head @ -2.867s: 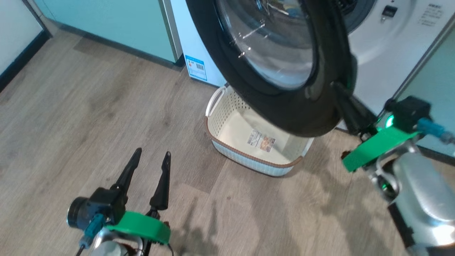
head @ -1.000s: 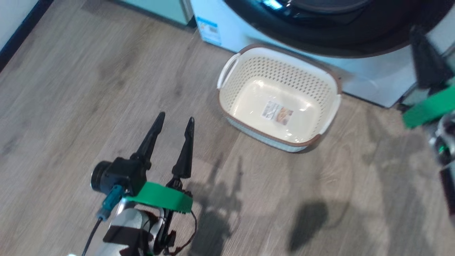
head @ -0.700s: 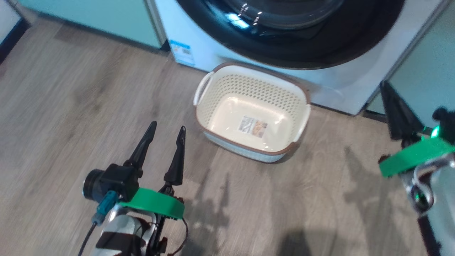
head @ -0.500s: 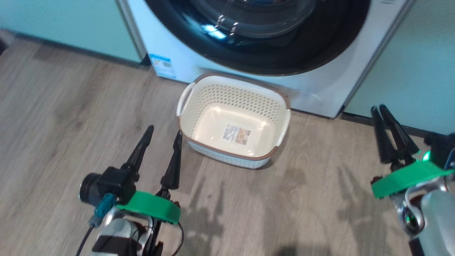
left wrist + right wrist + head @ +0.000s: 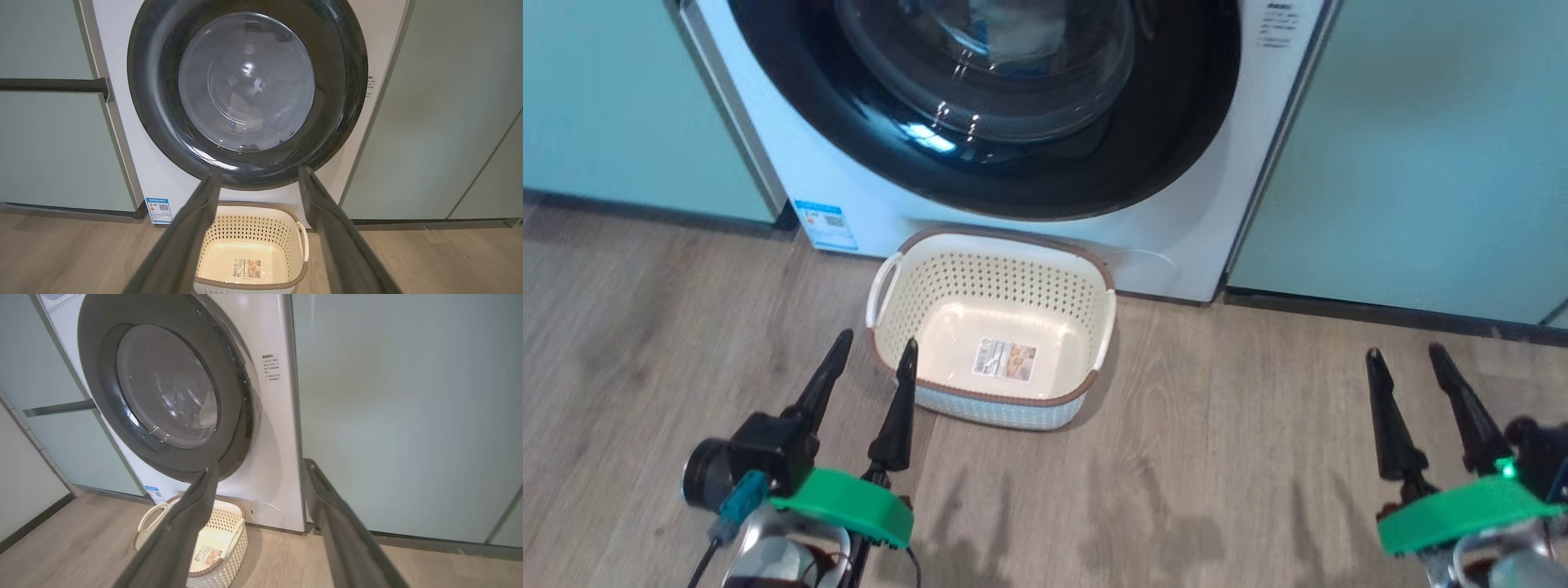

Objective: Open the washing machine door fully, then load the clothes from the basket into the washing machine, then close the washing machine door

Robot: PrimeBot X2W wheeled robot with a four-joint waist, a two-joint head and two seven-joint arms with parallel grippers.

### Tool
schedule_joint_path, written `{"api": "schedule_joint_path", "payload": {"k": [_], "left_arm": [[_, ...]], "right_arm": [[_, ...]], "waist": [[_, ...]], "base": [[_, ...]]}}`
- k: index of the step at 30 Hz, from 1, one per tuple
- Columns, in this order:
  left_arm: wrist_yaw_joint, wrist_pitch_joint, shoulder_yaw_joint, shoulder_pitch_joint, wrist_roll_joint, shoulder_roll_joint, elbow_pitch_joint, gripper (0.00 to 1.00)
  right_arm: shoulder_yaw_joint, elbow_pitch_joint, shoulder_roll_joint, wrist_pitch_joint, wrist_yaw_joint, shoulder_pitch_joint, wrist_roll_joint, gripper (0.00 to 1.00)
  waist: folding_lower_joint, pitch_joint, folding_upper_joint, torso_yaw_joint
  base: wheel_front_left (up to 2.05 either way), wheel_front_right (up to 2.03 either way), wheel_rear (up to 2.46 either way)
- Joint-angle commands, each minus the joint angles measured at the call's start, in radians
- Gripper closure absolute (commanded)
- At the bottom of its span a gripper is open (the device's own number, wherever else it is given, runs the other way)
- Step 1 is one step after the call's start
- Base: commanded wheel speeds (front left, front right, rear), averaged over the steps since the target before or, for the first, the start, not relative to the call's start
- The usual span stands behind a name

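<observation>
The door (image 5: 1176, 122) is sitting shut on the washer (image 5: 849, 204), with the basket (image 5: 996, 238) standing on the floor (image 5: 1217, 408) just below it. The left gripper (image 5: 877, 339) is hovering open by the basket's near left corner; the right gripper (image 5: 1404, 351), fingers also spread, is hovering well apart to its right.

Blocked at twelve o'clock by the shut washing machine door (image 5: 984, 90), with the basket (image 5: 996, 282) on the floor (image 5: 1241, 457) just beneath. Clear over bare floor at three and nine o'clock.
</observation>
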Motion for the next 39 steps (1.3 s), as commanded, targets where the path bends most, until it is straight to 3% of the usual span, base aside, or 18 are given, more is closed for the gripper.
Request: {"api": "schedule_joint_path", "payload": {"k": [1,15,39], "left_arm": [[0.010,0.004,0.040,-0.018,-0.005,0.021,-0.040,0.00],[0.035,0.027,0.050,0.041,-0.018,0.031,-0.056,0.00],[0.052,0.036,0.036,0.063,-0.033,0.039,-0.060,0.00]], "right_arm": [[0.012,-0.052,0.005,0.008,-0.003,-0.007,-0.009,0.00],[-0.046,-0.203,0.019,0.077,-0.003,0.148,-0.048,0.00],[-0.022,-0.198,0.020,0.087,-0.003,0.161,-0.018,0.00]], "waist": [[0.0001,-0.013,-0.0001,-0.016],[0.0001,-0.063,-0.0001,-0.083],[0.0001,-0.079,-0.0001,-0.113]], "base": [[0.00,0.00,0.00],[0.00,0.00,0.00],[0.00,0.00,0.00]]}}
